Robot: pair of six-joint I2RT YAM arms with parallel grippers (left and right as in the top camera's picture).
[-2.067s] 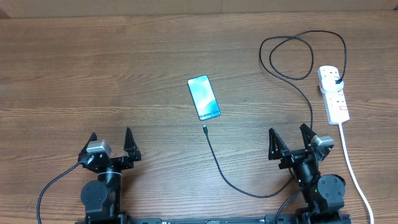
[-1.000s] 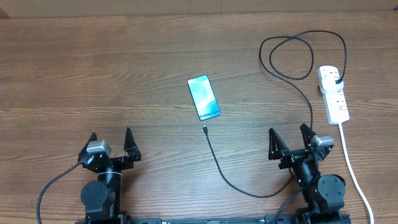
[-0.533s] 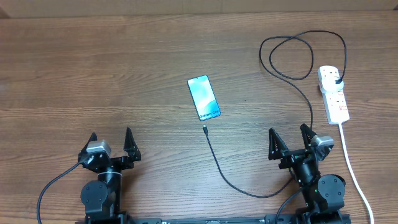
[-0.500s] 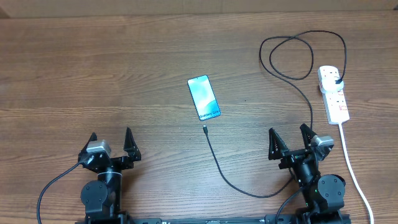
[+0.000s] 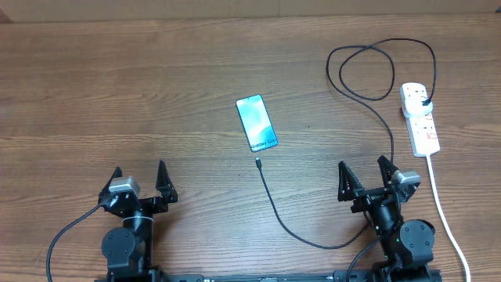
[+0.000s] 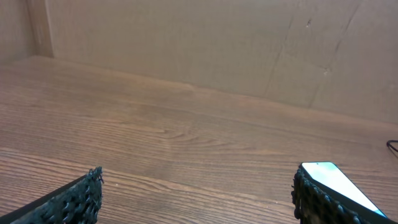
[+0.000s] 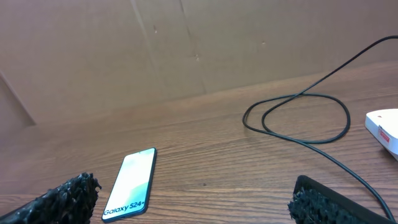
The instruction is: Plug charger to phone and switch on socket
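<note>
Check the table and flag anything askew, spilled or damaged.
Nothing looks damaged or spilled. The phone lies flat, slightly angled. The charger has its small tip resting loose just short of the phone, its cable looping beside the socket.

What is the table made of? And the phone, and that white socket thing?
The table looks like wood, or a wood-print top: it has brown grain lines and a dull finish. The phone seems to have a smooth glass front, because its pale blue screen looks shiny. The socket looks like hard white plastic, smooth, with red marks.
</note>
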